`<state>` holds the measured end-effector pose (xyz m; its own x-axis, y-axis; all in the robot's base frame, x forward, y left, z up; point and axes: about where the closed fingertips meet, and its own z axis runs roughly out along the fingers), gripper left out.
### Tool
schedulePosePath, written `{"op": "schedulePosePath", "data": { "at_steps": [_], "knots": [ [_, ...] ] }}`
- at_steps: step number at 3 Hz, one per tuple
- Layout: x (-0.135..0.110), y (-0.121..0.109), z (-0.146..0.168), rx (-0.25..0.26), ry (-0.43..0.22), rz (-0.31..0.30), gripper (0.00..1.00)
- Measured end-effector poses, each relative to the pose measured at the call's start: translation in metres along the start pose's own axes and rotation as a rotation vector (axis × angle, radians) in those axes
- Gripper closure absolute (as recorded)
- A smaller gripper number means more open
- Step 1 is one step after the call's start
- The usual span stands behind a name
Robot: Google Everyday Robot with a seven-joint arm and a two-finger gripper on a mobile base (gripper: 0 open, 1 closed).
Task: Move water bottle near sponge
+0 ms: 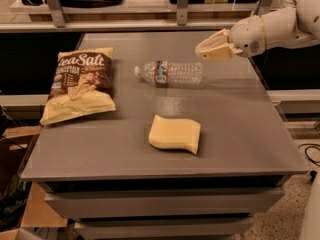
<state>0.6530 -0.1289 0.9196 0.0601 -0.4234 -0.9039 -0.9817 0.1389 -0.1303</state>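
The water bottle (170, 74) lies on its side at the middle back of the grey table (240, 134), white cap pointing left, label band near the cap end. The pale yellow sponge (175, 133) lies flat in front of it, a short gap of bare table between them. My gripper (210, 49) hovers just above and to the right of the bottle's base end, pointing left and not touching the bottle. It holds nothing.
A brown-and-cream "Sea Salt" chip bag (77, 86) lies on the left part of the table. A shelf with metal posts (182, 4) runs behind the table. The table's right edge is under my arm (280, 29).
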Motion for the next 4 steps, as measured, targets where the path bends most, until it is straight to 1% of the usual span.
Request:
{"op": "schedulePosePath", "data": {
  "at_steps": [1,4],
  "knots": [
    [-0.0003,-0.0002,0.0033,-0.004,-0.002,0.0,0.82],
    [-0.0012,-0.0006,0.0127,-0.016,-0.006,0.0,0.13]
  ]
}}
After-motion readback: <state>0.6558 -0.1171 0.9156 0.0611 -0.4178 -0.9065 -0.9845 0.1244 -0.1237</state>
